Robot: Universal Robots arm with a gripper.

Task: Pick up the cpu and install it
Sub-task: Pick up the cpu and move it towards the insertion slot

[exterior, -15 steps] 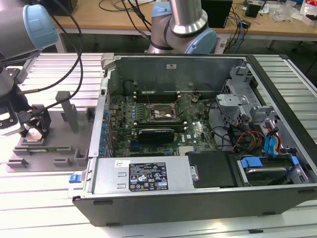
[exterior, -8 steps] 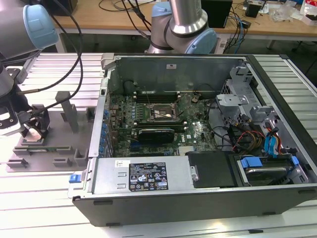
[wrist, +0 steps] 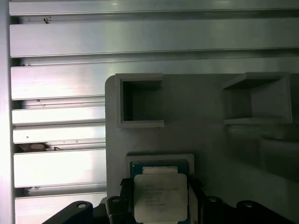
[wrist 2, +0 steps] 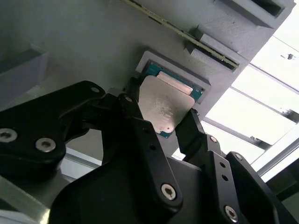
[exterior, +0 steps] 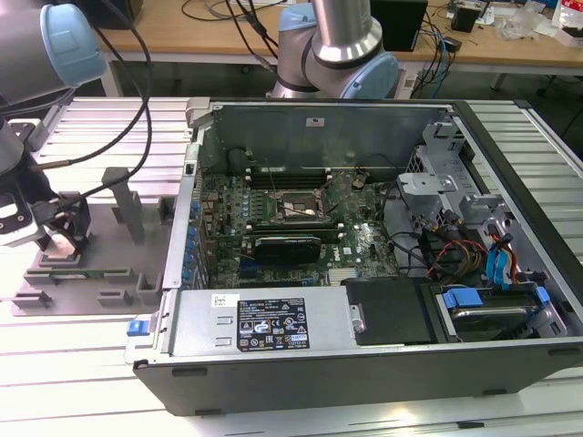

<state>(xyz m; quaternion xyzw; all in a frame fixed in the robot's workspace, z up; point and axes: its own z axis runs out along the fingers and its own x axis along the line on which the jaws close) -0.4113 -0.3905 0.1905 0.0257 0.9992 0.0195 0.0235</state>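
**Step in hand: pick-up.** The cpu (wrist 2: 166,105) is at the fixture recess (wrist 2: 198,74). Whether it has cleared its seat cannot be told. The gripper (wrist 2: 162,109) is clamped on it, with the fingers (wrist 2: 140,126) bearing on 2 opposite edges.

**Next move, judged:** it calls for a level hold with no slip, then square alignment over the socket (exterior: 301,208).

**Containers:**
- The grey fixture (exterior: 100,264) lies at 9 o'clock from the computer case (exterior: 364,364). In the first wrist view, 2 other pockets in it show no contents.
- The open case holds the motherboard (exterior: 364,246). The socket is near the board's centre and appears unoccupied.
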